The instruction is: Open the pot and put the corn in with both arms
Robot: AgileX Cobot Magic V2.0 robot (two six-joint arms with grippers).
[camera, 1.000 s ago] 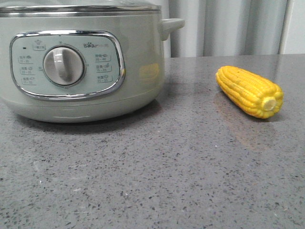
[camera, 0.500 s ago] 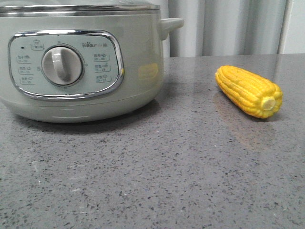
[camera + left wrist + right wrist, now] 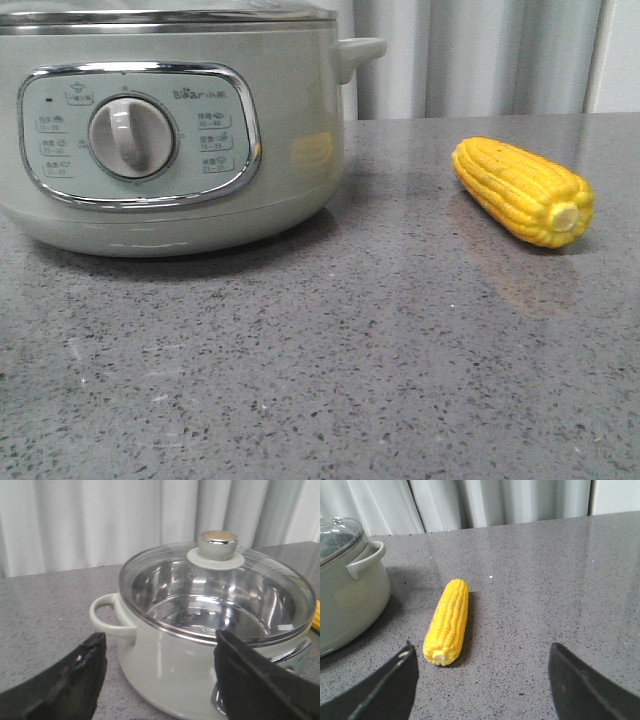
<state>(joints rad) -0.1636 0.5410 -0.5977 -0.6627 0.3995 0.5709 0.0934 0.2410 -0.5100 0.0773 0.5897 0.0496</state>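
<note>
left gripper (image 3: 160,680) spread, pot (image 3: 170,130) marked "Bear"

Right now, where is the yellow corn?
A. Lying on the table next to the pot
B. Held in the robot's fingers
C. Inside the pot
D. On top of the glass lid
A: the corn lies flat on the grey table, apart from the pot, whose glass lid is on; no fingers touch it.

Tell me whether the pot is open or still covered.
Covered. In the left wrist view the glass lid sits on the pot, its knob untouched; the left gripper is open.
</note>
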